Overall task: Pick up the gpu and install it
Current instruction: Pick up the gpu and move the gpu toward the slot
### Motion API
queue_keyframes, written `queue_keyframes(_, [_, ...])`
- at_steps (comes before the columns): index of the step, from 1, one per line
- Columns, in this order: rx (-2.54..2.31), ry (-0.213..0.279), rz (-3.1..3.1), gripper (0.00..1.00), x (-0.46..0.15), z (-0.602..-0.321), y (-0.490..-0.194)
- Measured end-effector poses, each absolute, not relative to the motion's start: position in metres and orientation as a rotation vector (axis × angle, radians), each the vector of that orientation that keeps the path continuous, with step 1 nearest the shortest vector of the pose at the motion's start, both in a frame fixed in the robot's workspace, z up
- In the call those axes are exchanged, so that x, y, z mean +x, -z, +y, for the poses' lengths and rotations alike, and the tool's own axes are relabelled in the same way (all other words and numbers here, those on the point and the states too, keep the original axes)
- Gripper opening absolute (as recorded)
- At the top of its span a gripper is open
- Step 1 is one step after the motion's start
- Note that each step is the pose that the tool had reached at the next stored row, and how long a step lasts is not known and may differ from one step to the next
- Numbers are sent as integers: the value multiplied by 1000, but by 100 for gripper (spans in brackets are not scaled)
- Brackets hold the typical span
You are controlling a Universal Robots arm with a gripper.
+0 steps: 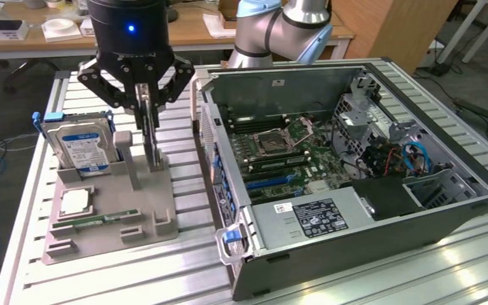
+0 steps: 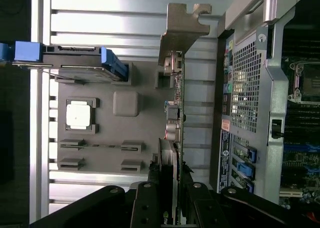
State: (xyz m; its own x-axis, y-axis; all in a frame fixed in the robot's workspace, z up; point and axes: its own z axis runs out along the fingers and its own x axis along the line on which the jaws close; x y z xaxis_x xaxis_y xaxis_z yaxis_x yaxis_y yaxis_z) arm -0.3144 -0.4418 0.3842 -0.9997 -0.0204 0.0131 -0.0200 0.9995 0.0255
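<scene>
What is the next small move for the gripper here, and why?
Probably a short, straight lift. The gripper seems shut on the gpu, which stands upright with its lower edge in the gray holder. Rising vertically should free it without scraping the slot or the computer case beside it.

Computer case [image 1: 218, 159] just beside gpu [image 1: 149, 136]

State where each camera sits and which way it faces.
Exterior view: off the arm, raised, looking down across the table at the open computer case and gray holder; the arm and gripper show.
Wrist view: on the wrist, looking along the gripper down at the gpu; its dark body shows.
Shared: gpu, gray holder, hard drive, computer case.
</scene>
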Motion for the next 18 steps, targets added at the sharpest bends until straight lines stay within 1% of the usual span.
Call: queue_keyframes(18, [32,42,-3130,26,-314,-442,-416])
